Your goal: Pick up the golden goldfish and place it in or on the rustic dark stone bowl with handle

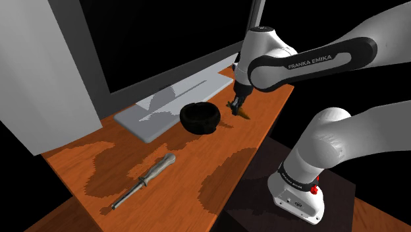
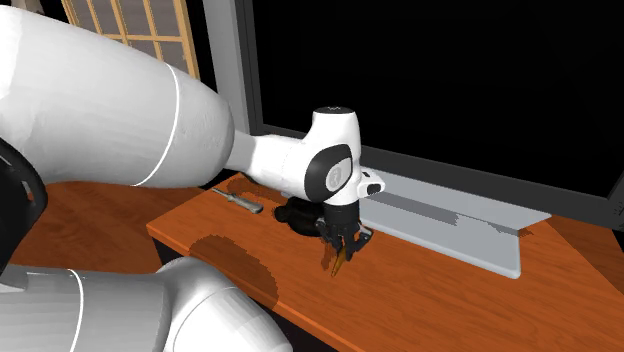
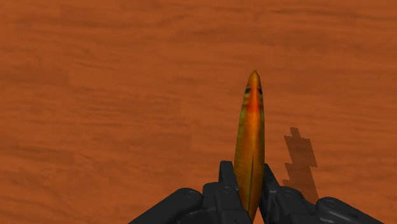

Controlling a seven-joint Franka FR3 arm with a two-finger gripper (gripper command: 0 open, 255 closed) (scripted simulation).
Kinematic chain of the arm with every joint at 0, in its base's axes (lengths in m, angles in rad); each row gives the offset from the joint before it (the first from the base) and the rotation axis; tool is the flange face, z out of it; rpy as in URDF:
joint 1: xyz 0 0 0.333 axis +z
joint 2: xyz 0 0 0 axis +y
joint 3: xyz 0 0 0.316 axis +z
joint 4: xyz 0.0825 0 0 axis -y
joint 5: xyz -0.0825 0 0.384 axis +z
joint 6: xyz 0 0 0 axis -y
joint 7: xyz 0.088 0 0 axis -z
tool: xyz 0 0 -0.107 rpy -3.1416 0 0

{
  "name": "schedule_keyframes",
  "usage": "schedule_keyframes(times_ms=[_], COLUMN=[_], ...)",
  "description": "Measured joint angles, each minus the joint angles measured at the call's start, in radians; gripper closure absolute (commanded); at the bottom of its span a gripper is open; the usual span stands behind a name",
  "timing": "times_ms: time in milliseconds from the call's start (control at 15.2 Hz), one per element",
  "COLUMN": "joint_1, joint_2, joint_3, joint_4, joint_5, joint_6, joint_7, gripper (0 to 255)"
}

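The goldfish (image 3: 250, 137) is a slim orange-gold shape, clasped between my gripper's (image 3: 248, 191) two black fingers, its nose pointing away from the hand. In the shoulder view the gripper (image 1: 236, 106) hangs just above the wooden table with the fish (image 1: 242, 113) in it, a little to the right of the dark bowl (image 1: 199, 118). The second exterior view has the gripper (image 2: 341, 248) and the fish (image 2: 340, 262) in front of the bowl (image 2: 300, 214), which the arm partly hides. The fish seems lifted slightly off the table; its shadow lies beside it.
A flat grey keyboard-like slab (image 1: 172, 104) lies behind the bowl, under a large black screen. A screwdriver (image 1: 143, 179) rests on the table near the shoulder view's lower left. The table edge (image 1: 253, 155) runs close to the gripper on the stand's side.
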Motion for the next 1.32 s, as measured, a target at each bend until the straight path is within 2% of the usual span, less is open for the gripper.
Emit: schedule_keyframes(times_ms=[1320], joint_1=[0.002], joint_2=[-0.079], joint_3=[-0.007], joint_4=[0.229], joint_5=[0.007], joint_6=[-0.307], joint_7=[-0.026], gripper=[255])
